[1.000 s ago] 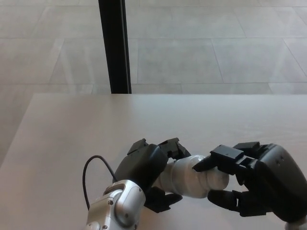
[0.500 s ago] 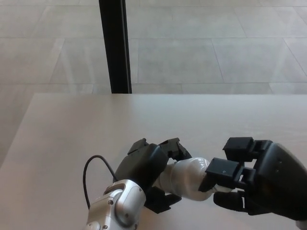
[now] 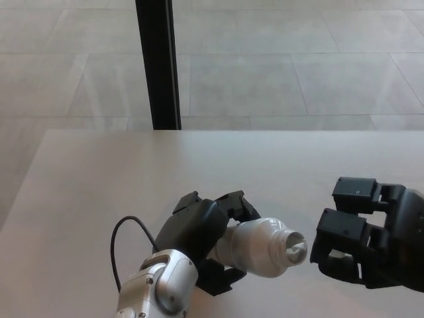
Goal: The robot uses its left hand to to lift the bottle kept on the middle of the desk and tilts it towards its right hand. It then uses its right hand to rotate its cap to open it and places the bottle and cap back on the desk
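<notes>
My left hand (image 3: pixel 199 233) is shut on the white bottle (image 3: pixel 258 248) and holds it just above the desk (image 3: pixel 119 172), tilted with its neck towards my right hand. The bottle's threaded mouth (image 3: pixel 293 248) is bare, with no cap on it. A short gap to the right, my right hand (image 3: pixel 368 238) has its fingers curled shut. The cap is almost wholly hidden inside them; only a pale sliver shows between the fingers.
A black upright post (image 3: pixel 158 63) stands behind the desk's far edge, with tiled floor beyond. A thin black cable (image 3: pixel 119 242) loops beside my left wrist. The desk's left edge runs diagonally at the lower left.
My right hand has pulled away to the right from the bottle's neck, and the bottle's mouth now shows uncapped. The left hand and bottle have barely moved.
</notes>
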Robot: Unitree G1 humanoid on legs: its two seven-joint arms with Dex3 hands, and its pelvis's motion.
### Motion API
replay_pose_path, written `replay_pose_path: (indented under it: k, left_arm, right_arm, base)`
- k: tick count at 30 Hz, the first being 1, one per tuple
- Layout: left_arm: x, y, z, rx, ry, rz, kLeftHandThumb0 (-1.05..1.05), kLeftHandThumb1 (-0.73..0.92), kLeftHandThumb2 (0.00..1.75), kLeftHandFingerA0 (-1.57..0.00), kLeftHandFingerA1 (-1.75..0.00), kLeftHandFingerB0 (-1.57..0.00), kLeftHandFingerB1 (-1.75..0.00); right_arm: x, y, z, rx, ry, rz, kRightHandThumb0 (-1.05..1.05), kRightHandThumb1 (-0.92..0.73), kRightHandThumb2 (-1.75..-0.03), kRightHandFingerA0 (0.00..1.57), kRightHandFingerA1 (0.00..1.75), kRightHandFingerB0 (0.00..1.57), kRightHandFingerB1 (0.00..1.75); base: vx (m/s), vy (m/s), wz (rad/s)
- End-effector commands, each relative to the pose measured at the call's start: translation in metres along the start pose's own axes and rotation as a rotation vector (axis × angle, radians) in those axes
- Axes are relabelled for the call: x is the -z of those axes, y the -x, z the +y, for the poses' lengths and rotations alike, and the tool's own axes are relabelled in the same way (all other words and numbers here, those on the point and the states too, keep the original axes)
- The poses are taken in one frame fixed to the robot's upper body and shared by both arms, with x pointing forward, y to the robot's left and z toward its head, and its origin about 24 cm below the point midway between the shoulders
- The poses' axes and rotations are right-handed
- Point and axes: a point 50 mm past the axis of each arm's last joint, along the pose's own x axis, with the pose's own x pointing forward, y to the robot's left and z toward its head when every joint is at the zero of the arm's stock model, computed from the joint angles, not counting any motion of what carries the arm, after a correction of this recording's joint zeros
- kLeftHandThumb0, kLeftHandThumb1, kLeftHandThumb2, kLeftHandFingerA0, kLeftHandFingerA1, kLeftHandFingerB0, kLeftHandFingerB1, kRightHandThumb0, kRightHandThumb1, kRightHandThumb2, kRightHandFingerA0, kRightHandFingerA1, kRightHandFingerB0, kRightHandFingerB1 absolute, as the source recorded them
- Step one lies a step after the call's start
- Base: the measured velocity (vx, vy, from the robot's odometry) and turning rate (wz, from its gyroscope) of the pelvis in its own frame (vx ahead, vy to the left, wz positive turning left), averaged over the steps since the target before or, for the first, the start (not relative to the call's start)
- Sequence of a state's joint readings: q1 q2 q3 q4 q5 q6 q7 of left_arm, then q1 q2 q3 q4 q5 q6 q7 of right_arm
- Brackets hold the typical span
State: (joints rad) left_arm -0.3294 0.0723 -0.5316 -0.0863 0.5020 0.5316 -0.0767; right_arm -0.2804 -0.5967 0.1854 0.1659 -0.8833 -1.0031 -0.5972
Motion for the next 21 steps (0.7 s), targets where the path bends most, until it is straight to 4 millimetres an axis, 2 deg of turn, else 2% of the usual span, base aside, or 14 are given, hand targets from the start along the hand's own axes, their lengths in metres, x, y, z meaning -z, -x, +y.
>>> replay_pose_path:
  k: [1,3,4,6,7,9,11,13,15,17,18,19,20,21]
  left_arm:
    - [0.022,0.004,-0.008,0.053,-0.018,0.098,0.24,0.66,0.99,-0.79,-1.64,-0.74,-1.32]
    - [0.023,0.004,-0.008,0.059,-0.008,0.109,0.24,0.69,0.95,-0.77,-1.64,-0.72,-1.32]
    - [0.024,0.005,-0.008,0.056,-0.012,0.104,0.24,0.68,0.97,-0.78,-1.63,-0.73,-1.33]
    - [0.024,0.004,-0.009,0.057,-0.013,0.103,0.25,0.66,1.01,-0.78,-1.64,-0.75,-1.35]
    - [0.025,0.005,-0.009,0.049,-0.012,0.096,0.26,0.64,1.03,-0.79,-1.65,-0.75,-1.37]
    - [0.025,0.005,-0.009,0.049,-0.009,0.103,0.24,0.65,1.03,-0.79,-1.66,-0.75,-1.37]
    - [0.025,0.006,-0.009,0.049,-0.011,0.101,0.23,0.67,0.98,-0.78,-1.65,-0.74,-1.36]
    - [0.025,0.006,-0.008,0.051,-0.008,0.103,0.25,0.66,1.02,-0.79,-1.67,-0.74,-1.38]
    - [0.026,0.007,-0.009,0.054,0.006,0.103,0.25,0.65,1.08,-0.79,-1.71,-0.74,-1.41]
    - [0.026,0.008,-0.011,0.059,0.006,0.111,0.27,0.63,1.1,-0.79,-1.72,-0.74,-1.41]
    - [0.026,0.008,-0.011,0.056,0.001,0.106,0.27,0.61,1.14,-1.04,-1.59,-0.88,-1.32]
    - [0.026,0.008,-0.011,0.056,0.001,0.106,0.27,0.61,1.14,-1.04,-1.59,-0.88,-1.32]
    - [0.027,0.008,-0.012,0.051,-0.006,0.1,0.27,0.62,1.1,-0.81,-1.69,-0.76,-1.38]
    - [0.027,0.008,-0.012,0.051,0.0,0.105,0.27,0.62,1.1,-0.81,-1.69,-0.76,-1.38]
  right_arm:
    - [0.006,0.008,-0.01,0.065,0.004,0.017,-0.2,-0.61,-0.91,0.78,1.75,0.47,1.75]
    - [0.013,0.015,-0.013,0.048,0.015,0.071,-0.19,-0.61,-0.91,0.76,1.75,0.48,1.75]
    - [0.017,0.02,-0.013,0.035,0.02,0.103,-0.16,-0.54,-0.97,0.76,1.75,0.5,1.75]
    - [0.022,0.026,-0.012,0.003,0.029,0.143,-0.16,-0.54,-0.93,0.8,1.75,0.54,1.73]
    - [0.032,0.045,-0.004,-0.119,0.056,0.253,-0.19,-0.55,-0.86,0.78,1.75,0.56,1.74]
    - [0.036,0.052,0.0,-0.159,0.061,0.3,-0.18,-0.53,-0.83,0.76,1.75,0.56,1.75]
    - [0.044,0.067,0.014,-0.269,0.073,0.413,-0.2,-0.55,-0.85,0.75,1.75,0.61,1.67]
    - [0.047,0.072,0.02,-0.312,0.056,0.475,-0.2,-0.56,-0.92,0.76,1.75,0.64,1.66]
    - [0.052,0.079,0.031,-0.412,0.06,0.578,-0.26,-0.64,-0.95,0.82,1.61,0.77,1.3]
    - [0.056,0.086,0.042,-0.54,0.035,0.694,-0.27,-0.66,-0.92,0.86,1.61,0.77,1.25]
    - [0.056,0.089,0.047,-0.588,0.015,0.73,-0.25,-0.65,-0.87,0.86,1.66,0.75,1.32]
    - [0.056,0.089,0.047,-0.588,0.015,0.732,-0.25,-0.65,-0.87,0.86,1.66,0.75,1.32]
    - [0.056,0.09,0.053,-0.637,-0.009,0.764,-0.22,-0.66,-0.81,0.98,1.65,0.71,1.43]
    - [0.055,0.091,0.056,-0.643,-0.015,0.766,-0.22,-0.66,-0.81,0.98,1.65,0.71,1.43]
  base:
    - [0.0,0.0,0.0]
    - [0.0,0.0,0.0]
    - [0.0,0.0,0.0]
    - [0.0,0.0,0.0]
    - [0.0,0.0,0.0]
    - [0.0,0.0,0.0]
    - [0.0,0.0,0.0]
    - [0.0,0.0,0.0]
    - [0.0,0.0,0.0]
    - [0.0,0.0,0.0]
    - [0.0,0.0,0.0]
    - [0.0,0.0,0.0]
    - [0.0,0.0,0.0]
    - [0.0,0.0,0.0]
